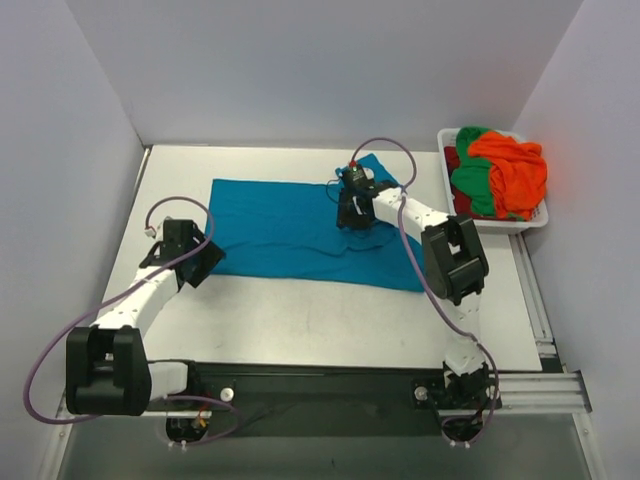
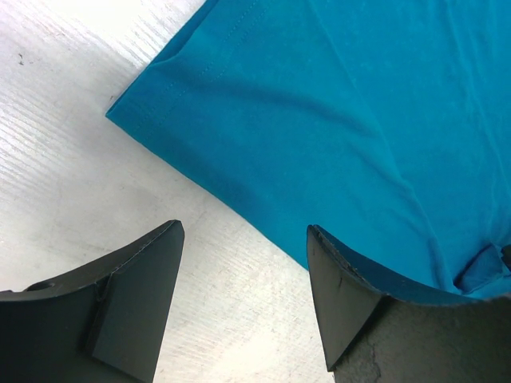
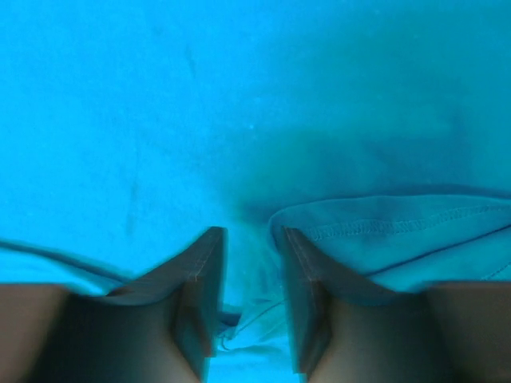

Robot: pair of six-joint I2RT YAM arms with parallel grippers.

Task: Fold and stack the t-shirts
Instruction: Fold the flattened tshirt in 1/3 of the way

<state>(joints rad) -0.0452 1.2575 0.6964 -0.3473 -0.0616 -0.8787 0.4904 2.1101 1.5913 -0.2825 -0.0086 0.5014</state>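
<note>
A teal t-shirt [image 1: 290,225] lies spread flat across the middle of the table. My right gripper [image 1: 352,215] is down on its far right part, by a sleeve. In the right wrist view the jaws [image 3: 249,233] stand slightly open, with a loose pucker of teal fabric [image 3: 247,319] lying between them and a stitched sleeve hem [image 3: 399,227] draped against the right finger. My left gripper [image 1: 207,258] hovers at the shirt's near left corner, open and empty [image 2: 244,226], with the hemmed corner [image 2: 160,96] just ahead of it. Orange [image 1: 515,170], green [image 1: 470,185] and dark red [image 1: 452,160] t-shirts are heaped in the basket.
The white plastic basket [image 1: 445,185] stands at the far right edge of the table. Bare white tabletop [image 1: 330,320] runs between the shirt and the arm bases. Grey walls close in the left, back and right sides.
</note>
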